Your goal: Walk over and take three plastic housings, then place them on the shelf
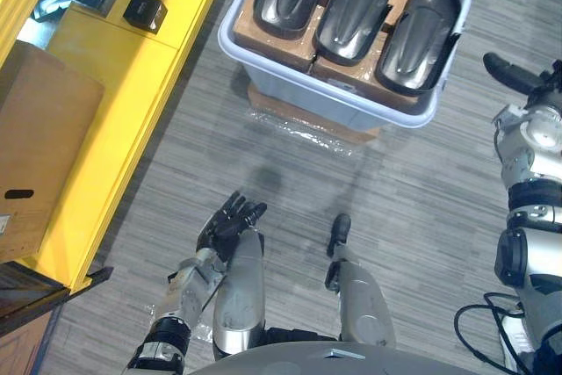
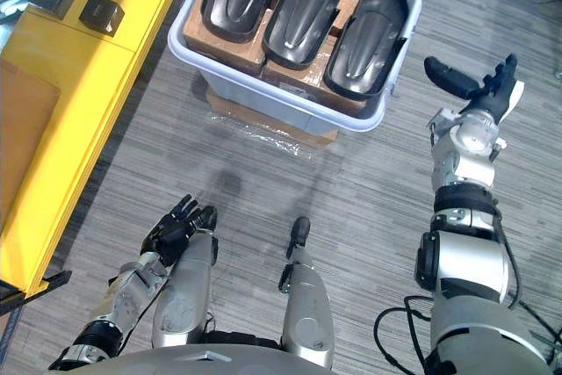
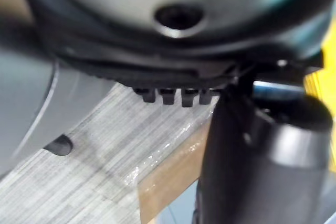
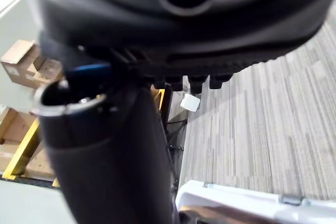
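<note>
Three plastic housings lie side by side at the top centre of the frame. They rest on brown cartons inside one pale bin that stands on the floor. None is taken yet, so I judge this to be the end of the walk-up, just before the first pick.

My right hand hangs at the right edge, near the bin's right corner. Its fingers are straight, the thumb spread wide, and it holds nothing. My left hand sits low and left of centre, its fingers loose and empty.

The next move probably calls for reaching over the rim to the rightmost housing. The yellow shelf runs down the left side. It carries four small black boxes and one cardboard box.
</note>
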